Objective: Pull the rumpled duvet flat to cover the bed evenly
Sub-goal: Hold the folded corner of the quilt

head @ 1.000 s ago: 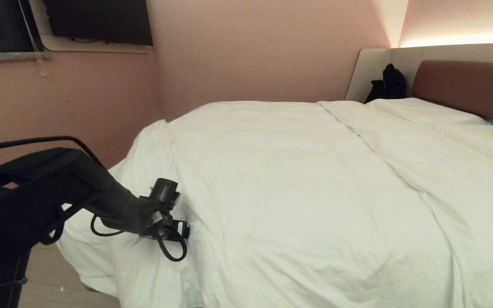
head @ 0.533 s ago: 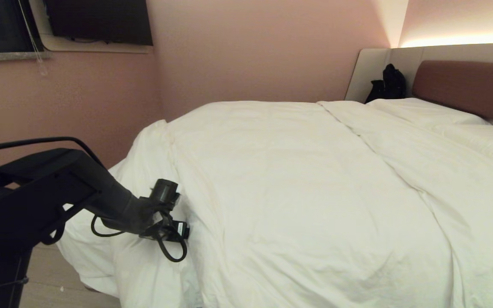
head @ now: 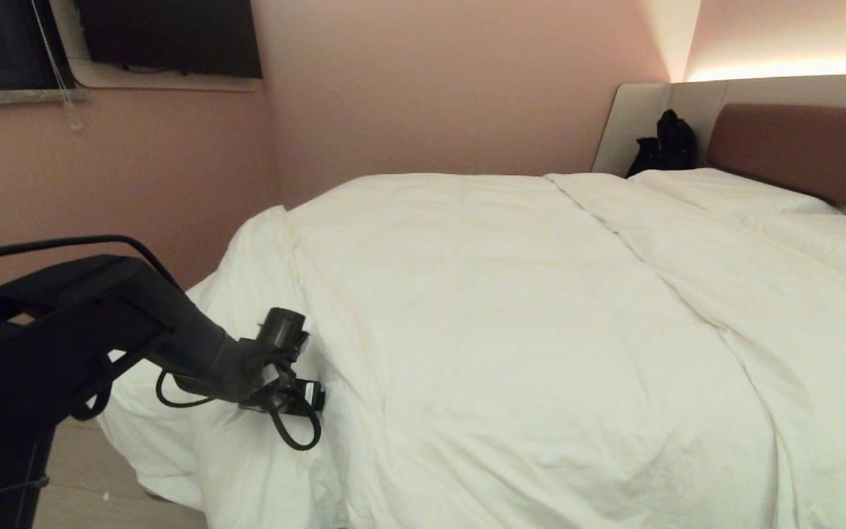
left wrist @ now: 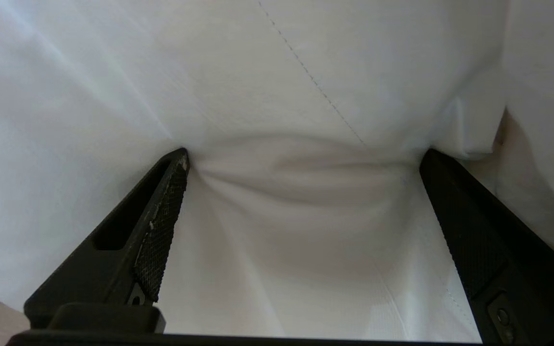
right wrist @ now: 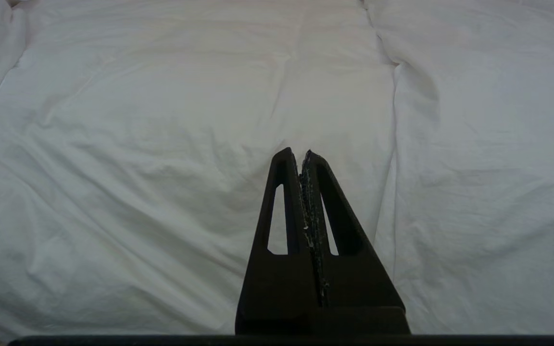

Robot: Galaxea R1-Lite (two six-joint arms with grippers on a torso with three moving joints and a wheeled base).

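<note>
We are at the grasping step: our left pincer [left wrist: 301,158] stands spread wide, both tips pressed into the duvet [head: 511,330] where it hangs over the bed's [head: 797,147] corner. Next we likely need to close, then pull outward. Our right pincer [right wrist: 304,156] hovers pressed together, empty.

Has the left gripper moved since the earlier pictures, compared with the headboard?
No. In the head view the left gripper sits at the same spot on the duvet, and the headboard has not shifted either.
</note>
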